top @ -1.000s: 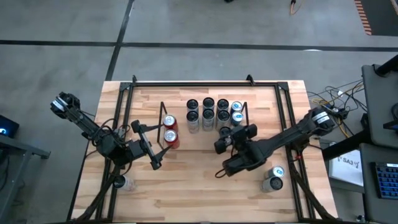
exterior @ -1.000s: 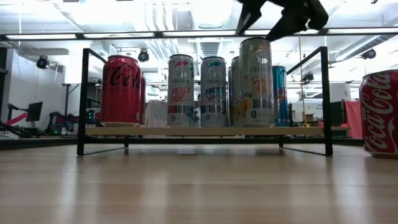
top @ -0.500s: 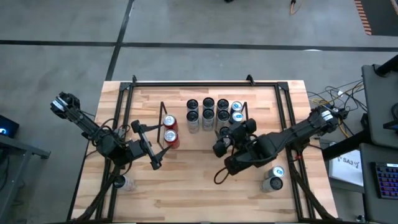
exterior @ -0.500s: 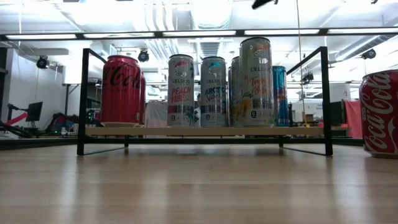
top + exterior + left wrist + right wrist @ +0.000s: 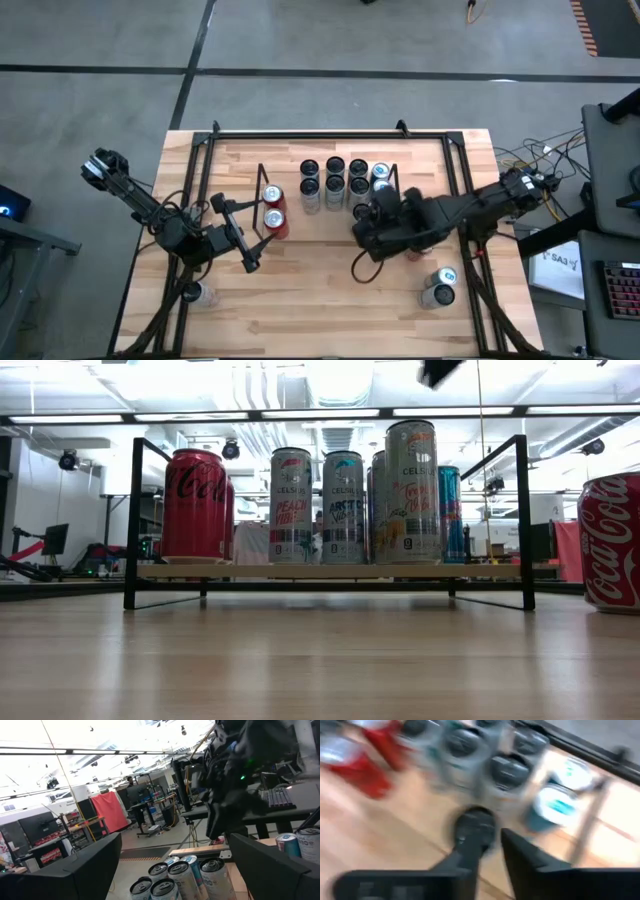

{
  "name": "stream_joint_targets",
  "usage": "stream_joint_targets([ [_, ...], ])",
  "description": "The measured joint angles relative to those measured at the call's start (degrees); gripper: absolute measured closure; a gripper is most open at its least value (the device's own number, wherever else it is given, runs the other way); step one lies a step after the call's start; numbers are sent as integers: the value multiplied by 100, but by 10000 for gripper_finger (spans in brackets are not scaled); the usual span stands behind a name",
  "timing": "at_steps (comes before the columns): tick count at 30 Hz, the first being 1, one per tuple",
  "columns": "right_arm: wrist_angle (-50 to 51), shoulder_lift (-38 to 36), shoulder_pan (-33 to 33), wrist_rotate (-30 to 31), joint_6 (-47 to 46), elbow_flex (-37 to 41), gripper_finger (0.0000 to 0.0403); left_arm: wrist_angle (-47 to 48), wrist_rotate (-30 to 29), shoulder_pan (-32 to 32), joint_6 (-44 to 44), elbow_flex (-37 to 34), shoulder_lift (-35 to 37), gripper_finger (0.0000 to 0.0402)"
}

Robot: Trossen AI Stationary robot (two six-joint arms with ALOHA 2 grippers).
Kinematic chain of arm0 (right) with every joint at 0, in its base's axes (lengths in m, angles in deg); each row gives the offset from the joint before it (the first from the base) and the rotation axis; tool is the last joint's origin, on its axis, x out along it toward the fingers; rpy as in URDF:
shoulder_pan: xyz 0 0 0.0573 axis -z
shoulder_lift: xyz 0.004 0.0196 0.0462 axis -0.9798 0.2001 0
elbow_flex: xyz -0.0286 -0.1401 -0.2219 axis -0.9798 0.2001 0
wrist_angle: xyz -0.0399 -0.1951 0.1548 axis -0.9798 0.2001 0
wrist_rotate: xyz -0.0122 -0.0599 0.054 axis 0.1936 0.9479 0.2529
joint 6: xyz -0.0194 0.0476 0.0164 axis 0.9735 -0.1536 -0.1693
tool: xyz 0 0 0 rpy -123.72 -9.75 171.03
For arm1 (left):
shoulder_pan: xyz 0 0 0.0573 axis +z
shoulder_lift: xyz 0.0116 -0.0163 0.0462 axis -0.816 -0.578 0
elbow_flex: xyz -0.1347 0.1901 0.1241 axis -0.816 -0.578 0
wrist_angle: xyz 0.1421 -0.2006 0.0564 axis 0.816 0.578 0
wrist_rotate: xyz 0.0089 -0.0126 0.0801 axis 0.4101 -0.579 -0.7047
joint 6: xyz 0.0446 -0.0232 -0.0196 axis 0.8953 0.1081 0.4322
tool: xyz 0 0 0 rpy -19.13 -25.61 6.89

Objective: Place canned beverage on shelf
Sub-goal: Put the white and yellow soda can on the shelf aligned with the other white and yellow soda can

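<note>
I work in a robotics lab: bare concrete floor (image 5: 300, 40), ceiling strip lights (image 5: 320, 412), a red cloth screen (image 5: 107, 812), and desks with monitors (image 5: 137, 795) far behind my wooden table (image 5: 330, 280).

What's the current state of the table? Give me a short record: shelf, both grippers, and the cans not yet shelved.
shelf: two red cans at its left end, slim cans in rows toward its right end
left gripper: open, empty, in front of the shelf's left end, beside the red cans
right gripper: over the shelf's right front corner, above the slim cans; no can seen in it
loose cans: two at the table's right front, a red one partly under the right arm, one more at the left front
</note>
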Motion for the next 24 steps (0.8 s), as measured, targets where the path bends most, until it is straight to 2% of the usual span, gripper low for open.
stream_joint_targets([
  [2,615,21,83,-115,-322,40,376,0,0,0,0,0,0,47],
  [3,813,37,122,-140,-494,77,382,2,0,0,0,0,0,47],
  [5,913,42,185,-309,-665,174,386,2,0,0,0,0,0,47],
  [14,520,54,210,-1063,-240,417,394,4,0,0,0,0,0,47],
  [18,-128,49,209,-1431,166,573,394,7,0,0,0,0,0,47],
  [21,-670,55,209,-1507,449,769,394,7,0,2,0,0,0,47],
  [24,-787,55,211,-1532,521,873,394,7,0,2,0,0,0,47],
])
